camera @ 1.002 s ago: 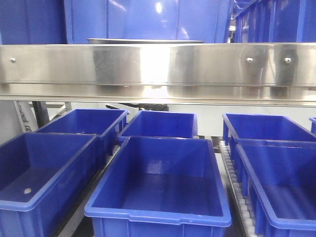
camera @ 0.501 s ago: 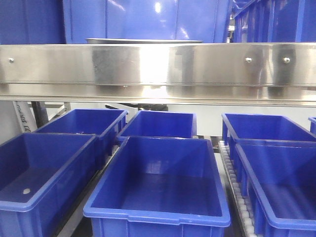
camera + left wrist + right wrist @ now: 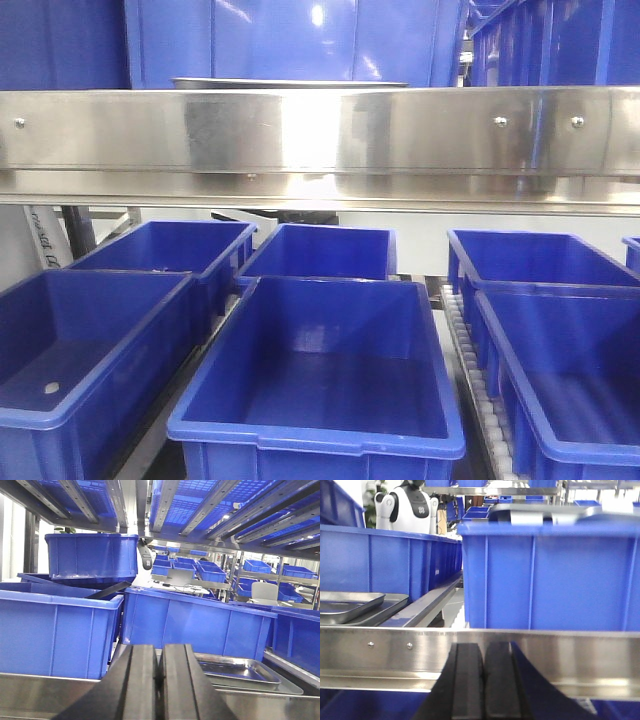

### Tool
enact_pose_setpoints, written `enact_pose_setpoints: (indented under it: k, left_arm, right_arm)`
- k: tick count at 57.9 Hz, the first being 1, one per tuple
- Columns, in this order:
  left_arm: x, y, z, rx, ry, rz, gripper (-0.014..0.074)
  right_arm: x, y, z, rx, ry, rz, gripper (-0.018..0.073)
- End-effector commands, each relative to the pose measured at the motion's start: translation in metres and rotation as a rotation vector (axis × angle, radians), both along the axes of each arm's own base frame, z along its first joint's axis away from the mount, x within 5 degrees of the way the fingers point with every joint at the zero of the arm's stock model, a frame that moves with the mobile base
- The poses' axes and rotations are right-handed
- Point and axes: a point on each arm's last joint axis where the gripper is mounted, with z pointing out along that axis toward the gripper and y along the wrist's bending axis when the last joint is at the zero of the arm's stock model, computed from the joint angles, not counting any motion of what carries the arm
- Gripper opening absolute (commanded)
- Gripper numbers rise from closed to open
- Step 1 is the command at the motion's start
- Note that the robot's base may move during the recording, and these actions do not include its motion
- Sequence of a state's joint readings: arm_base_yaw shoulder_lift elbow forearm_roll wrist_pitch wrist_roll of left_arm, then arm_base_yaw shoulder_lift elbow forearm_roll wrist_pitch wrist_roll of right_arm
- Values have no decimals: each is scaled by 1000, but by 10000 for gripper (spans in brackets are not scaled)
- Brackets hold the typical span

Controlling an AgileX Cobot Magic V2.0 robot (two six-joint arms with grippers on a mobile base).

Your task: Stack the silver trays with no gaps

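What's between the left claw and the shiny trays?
In the left wrist view, only the steel rail crosses in front of the shut left claw. Past it, the trays sit to the right, nothing else between.

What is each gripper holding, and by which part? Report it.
Nothing is held. The left gripper and right gripper are both shut with nothing between the fingers; the silver trays lie untouched behind the rail.

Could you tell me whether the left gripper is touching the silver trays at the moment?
Apart. In the left wrist view the left gripper, fingers closed together, sits in the foreground, while the silver trays lie beyond and to its right with bare steel between.
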State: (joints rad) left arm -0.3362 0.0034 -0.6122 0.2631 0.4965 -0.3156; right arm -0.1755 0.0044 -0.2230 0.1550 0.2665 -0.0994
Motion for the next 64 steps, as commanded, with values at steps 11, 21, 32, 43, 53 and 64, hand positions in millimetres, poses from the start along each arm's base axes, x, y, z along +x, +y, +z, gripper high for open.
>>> enact_pose_setpoints:
  k: [11, 21, 32, 43, 53, 64]
  left_arm:
    - [-1, 0, 0, -12, -5, -1, -17]
    - [-1, 0, 0, -12, -5, -1, -17]
    - [-1, 0, 0, -12, -5, -1, -17]
    - [-1, 0, 0, -12, -5, -1, -17]
    - [-1, 0, 0, -12, -5, -1, -17]
    - [-1, 0, 0, -12, -5, -1, -17]
  right_arm:
    - [10, -3, -36, 30, 34, -19, -78]
    - [13, -5, -47, 13, 12, -26, -78]
    - [14, -6, -48, -9, -63, -26, -78]
    - [14, -5, -50, -17, -43, -20, -78]
    - [15, -5, -54, -18, 4, -15, -78]
    - [15, -5, -55, -17, 16, -13, -78]
